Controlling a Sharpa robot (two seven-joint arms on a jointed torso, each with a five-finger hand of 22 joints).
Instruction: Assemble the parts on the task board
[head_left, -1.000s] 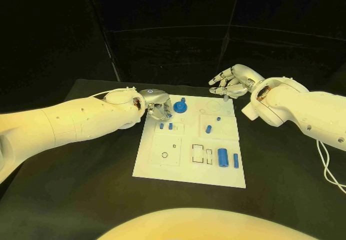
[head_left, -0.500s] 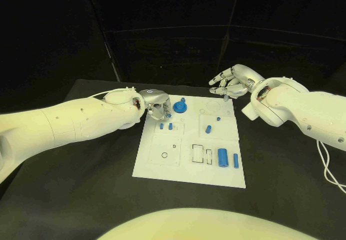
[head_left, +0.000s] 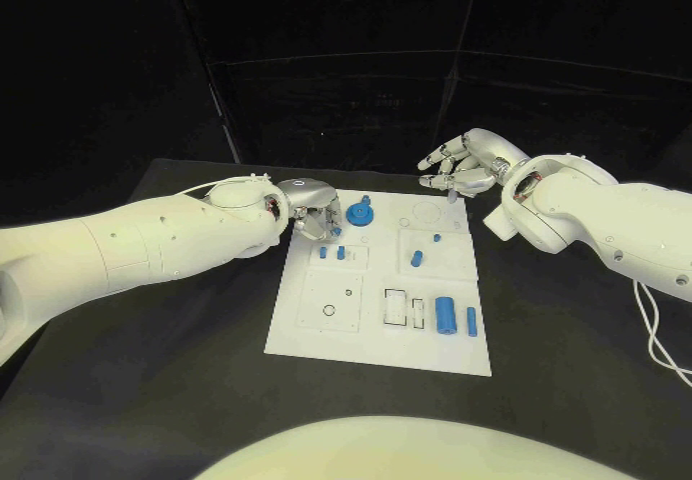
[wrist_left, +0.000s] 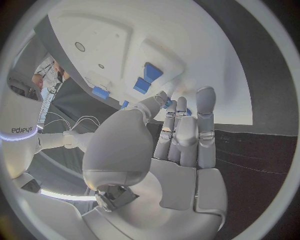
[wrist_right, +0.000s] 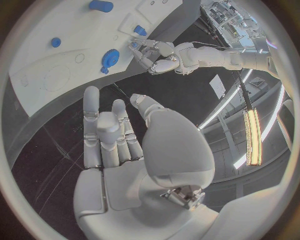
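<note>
Nothing has moved. The left hand (head_left: 313, 214) pinches a small blue part (head_left: 333, 231) over the white task board (head_left: 378, 345). The right hand (head_left: 464, 165) hangs with fingers apart, holding nothing.

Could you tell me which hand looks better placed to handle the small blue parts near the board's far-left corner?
Probably the left hand: its fingers are at the small blue parts on the white task board, while the right hand hovers beyond the far edge.

Two glossy white arms end in silver hands; thin white cables trail.
</note>
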